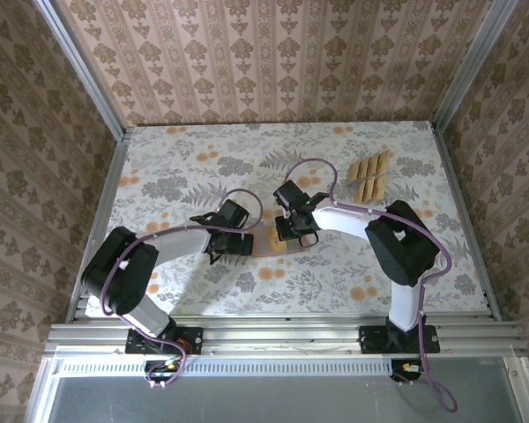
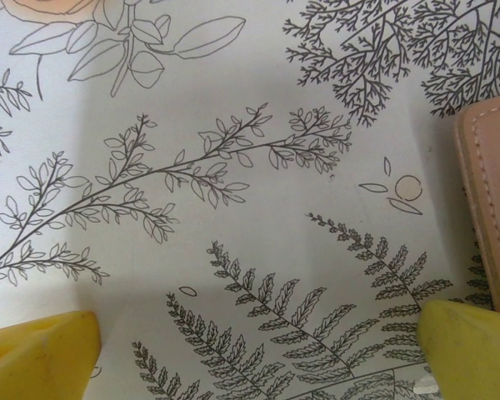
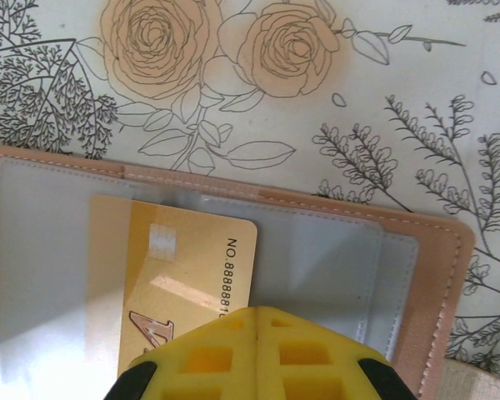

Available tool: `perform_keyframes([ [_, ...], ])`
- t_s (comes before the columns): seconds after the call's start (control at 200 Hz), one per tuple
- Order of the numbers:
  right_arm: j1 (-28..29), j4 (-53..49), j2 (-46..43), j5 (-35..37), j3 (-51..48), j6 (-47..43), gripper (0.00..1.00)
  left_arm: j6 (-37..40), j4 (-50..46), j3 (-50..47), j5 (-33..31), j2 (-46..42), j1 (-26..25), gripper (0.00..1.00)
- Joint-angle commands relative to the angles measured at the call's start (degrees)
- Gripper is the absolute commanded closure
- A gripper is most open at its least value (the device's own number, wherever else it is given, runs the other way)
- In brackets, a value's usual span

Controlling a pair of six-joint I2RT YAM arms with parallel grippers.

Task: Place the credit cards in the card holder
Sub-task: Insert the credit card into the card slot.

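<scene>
Card holder: the card holder (image 3: pixel 333 250) lies open and flat on the flowery table (image 1: pixel 203 167), near the middle of the top view, between the two arms; its pink-brown stitched edge (image 2: pixel 492 208) shows at 3 o'clock in the left wrist view
Card in hand: one gold credit card (image 3: pixel 192 275) is partly under the clear pocket panel, with its far end pointing to 12 o'clock in the right wrist view
Other cards: the spare cards (image 1: pixel 370 176) sit in a small fanned pile at about 2 o'clock from the card holder, well apart from it
Right gripper: the right gripper (image 3: pixel 258 354) has its yellow fingers pressed together with no gap, right over the near end of the gold card; I judge it is pinching or pushing the card, but the contact is hidden
Left gripper: the left gripper (image 2: pixel 258 350) is spread wide with bare table between the fingers, just beside the card holder and holding nothing
Step now: I think the first card is being slid into a pocket, and it is not all the way in
Next move: I think the card needs a gentle push toward 9 o'clock, kept flat and straight so it does not catch, while the holder stays put
Writing: the card reads "NO.8888881", and the rest is hidden by the gripper; a small chip patch and part of a dark logo show, but I cannot read a brand
</scene>
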Motion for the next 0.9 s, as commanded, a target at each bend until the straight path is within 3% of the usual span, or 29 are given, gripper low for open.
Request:
perform_keyframes([
  [0.0, 0.52, 0.66, 1.10, -1.42, -0.78, 1.16, 1.00, 0.77, 7.17, 0.16, 3.46, 4.01, -0.04, 0.00],
  [0.36, 1.40, 2.62, 1.78, -4.83, -0.13, 3.31, 1.00, 0.72, 7.33, 0.01, 3.61, 4.14, -0.16, 0.00],
  [0.895, 0.70, 1.45, -1.37, -3.43, -1.43, 3.11, 1.00, 0.41, 7.94, -0.63, 3.77, 4.23, -0.23, 0.00],
])
